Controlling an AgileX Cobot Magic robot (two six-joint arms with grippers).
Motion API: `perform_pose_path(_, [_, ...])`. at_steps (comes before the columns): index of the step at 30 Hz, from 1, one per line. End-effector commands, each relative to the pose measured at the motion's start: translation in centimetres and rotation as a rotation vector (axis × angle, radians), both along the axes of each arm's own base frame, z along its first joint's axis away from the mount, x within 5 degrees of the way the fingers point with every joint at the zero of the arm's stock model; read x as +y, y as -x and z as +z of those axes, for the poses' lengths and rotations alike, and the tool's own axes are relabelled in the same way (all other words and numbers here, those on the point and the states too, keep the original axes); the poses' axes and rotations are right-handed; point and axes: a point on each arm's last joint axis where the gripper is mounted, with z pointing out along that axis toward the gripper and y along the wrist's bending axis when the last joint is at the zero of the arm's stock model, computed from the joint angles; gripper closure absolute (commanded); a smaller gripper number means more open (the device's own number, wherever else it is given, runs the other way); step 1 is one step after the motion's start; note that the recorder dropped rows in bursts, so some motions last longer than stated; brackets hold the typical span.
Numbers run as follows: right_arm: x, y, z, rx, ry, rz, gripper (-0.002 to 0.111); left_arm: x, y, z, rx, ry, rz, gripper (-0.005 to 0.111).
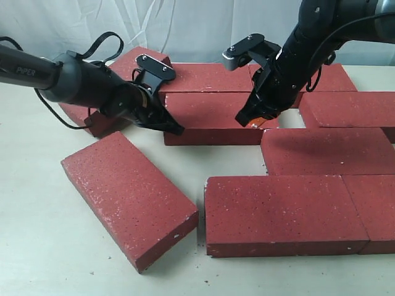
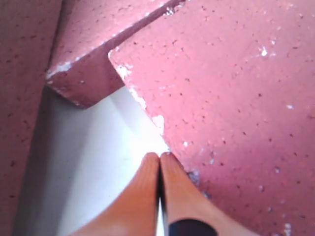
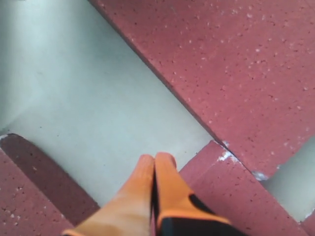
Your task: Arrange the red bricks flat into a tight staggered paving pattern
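Observation:
Several red bricks lie flat on the table. The middle brick [image 1: 213, 117] sits between my two grippers. My left gripper [image 1: 176, 129] is shut and empty, its tips against that brick's left end; in the left wrist view the left gripper [image 2: 159, 156] touches the brick's corner [image 2: 236, 98]. My right gripper [image 1: 253, 121] is shut and empty at the brick's right end. In the right wrist view the right gripper [image 3: 156, 158] points down at bare table beside a brick [image 3: 236, 196]. A loose brick [image 1: 129, 197] lies askew at front left.
Two bricks [image 1: 284, 213] [image 1: 373, 209] form the front row, with others [image 1: 327, 151] [image 1: 352, 108] stepped behind on the right. Back-row bricks [image 1: 203, 77] run along the white curtain. One brick [image 1: 92, 120] lies under the left arm. Bare table [image 1: 43, 234] shows at front left.

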Motion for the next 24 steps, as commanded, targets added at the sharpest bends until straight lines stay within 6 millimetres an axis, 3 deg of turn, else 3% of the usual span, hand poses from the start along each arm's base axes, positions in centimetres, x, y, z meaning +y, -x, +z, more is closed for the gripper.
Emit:
perform_pose_path(1, [-0.1, -0.1, 0.3, -0.031, -0.003, 0.004, 0.109, -1.3, 0.3, 0.2, -0.023, 0.018, -0.033, 0.107])
perform_pose_path(11, [-0.4, -0.3, 0.3, -0.047, 0.028, -0.001, 0.109, -2.1, -0.7, -0.2, -0.026, 0.018, -0.032, 0.107])
perform_pose_path(15, [-1.1, -0.5, 1.3, -0.107, 0.068, -0.07, 0.109, -2.2, -0.7, -0.3, -0.03, 0.023, -0.037, 0.107])
perform_pose_path(24, [-2.9, 0.9, 3.0, -0.285, 0.128, -0.143, 0.109, -4.7, 0.5, -0.2, -0.049, 0.035, -0.104, 0.107])
